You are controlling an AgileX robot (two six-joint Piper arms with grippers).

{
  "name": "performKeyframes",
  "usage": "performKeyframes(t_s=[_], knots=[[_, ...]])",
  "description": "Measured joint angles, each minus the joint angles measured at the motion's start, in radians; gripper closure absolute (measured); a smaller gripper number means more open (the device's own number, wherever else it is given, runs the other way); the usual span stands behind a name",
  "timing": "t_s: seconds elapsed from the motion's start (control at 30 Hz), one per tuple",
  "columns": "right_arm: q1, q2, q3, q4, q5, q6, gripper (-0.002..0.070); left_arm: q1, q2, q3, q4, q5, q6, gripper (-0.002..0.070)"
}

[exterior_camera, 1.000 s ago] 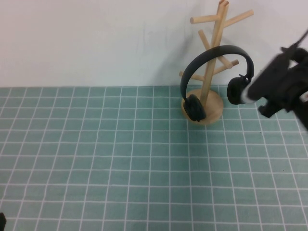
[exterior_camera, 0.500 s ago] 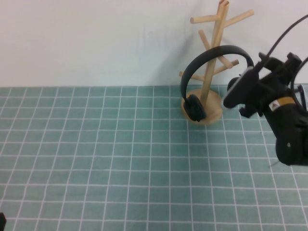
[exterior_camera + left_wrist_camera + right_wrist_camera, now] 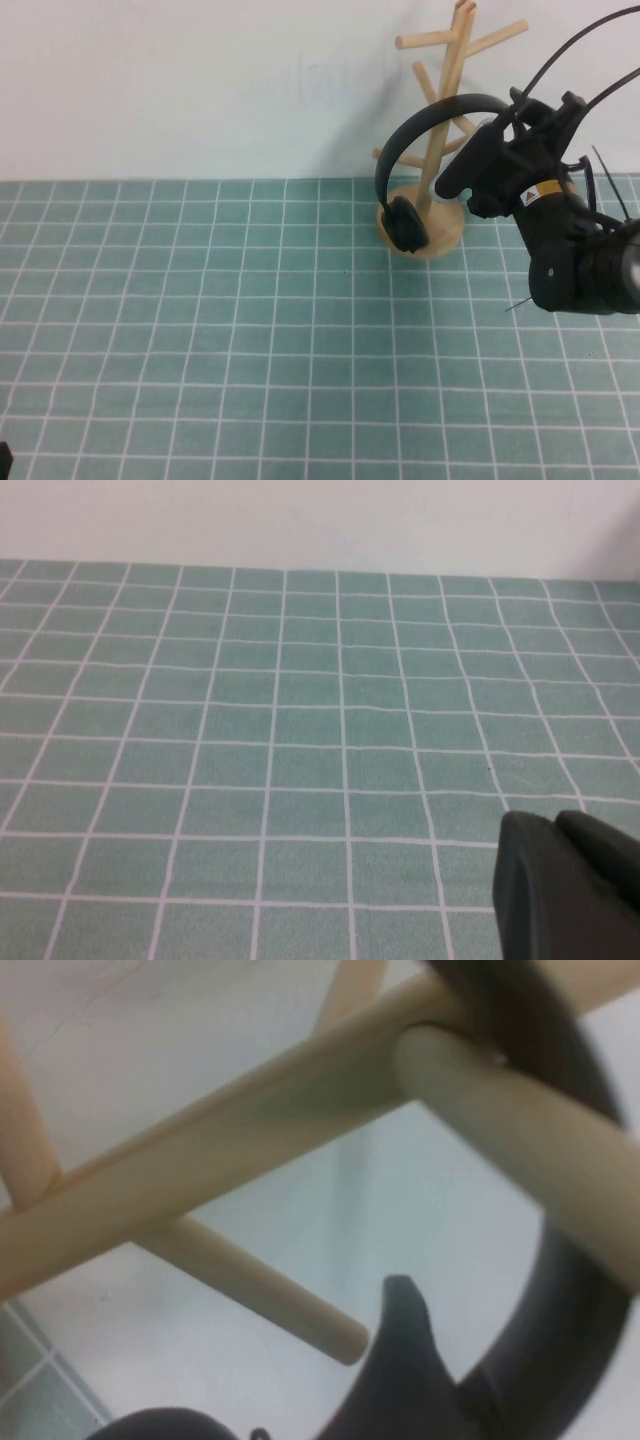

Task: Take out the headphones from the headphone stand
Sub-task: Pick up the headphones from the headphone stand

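The black headphones (image 3: 440, 112) hang by their headband on a peg of the light wooden headphone stand (image 3: 447, 75) at the back right of the table. Their left ear cup (image 3: 405, 224) rests in front of the round base (image 3: 447, 228). My right gripper (image 3: 470, 165) is open at the headband's right side and hides the right ear cup. The right wrist view shows the headband (image 3: 575, 1290) draped over a peg (image 3: 520, 1150), close beside one dark finger (image 3: 405, 1360). My left gripper (image 3: 553, 822) is shut and low over the mat, far from the stand.
A green mat with a white grid (image 3: 250, 330) covers the table. A white wall (image 3: 200, 80) rises right behind the stand. The stand's other pegs (image 3: 425, 40) stick out above and beside the headband.
My right arm has swung left and closer to the stand. Its gripper now sits against the right side of the headphones and covers the right ear cup. The headphones have not moved.
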Motion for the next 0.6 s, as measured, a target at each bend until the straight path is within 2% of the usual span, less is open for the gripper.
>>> performKeyframes(t_s=[0.1,0.17,0.27,0.37,0.4,0.6], knots=[[0.0,0.018,-0.008,-0.005,-0.004,0.0,0.0248,0.0,0.0,0.0,0.0,0.0,0.0,0.0679],[0.0,0.031,-0.013,-0.006,-0.011,0.0,0.0288,0.0,0.0,0.0,0.0,0.0,0.0,0.0679],[0.0,0.04,-0.017,-0.007,-0.031,0.0,0.0409,0.0,0.0,0.0,0.0,0.0,0.0,0.0679],[0.0,0.04,-0.017,-0.007,-0.051,0.006,0.057,0.0,0.0,0.0,0.0,0.0,0.0,0.0679],[0.002,0.04,-0.019,-0.008,-0.073,0.011,0.0598,0.0,0.0,0.0,0.0,0.0,0.0,0.0679],[0.002,0.04,-0.022,-0.006,-0.115,0.003,0.0616,0.0,0.0,0.0,0.0,0.0,0.0,0.0679]])
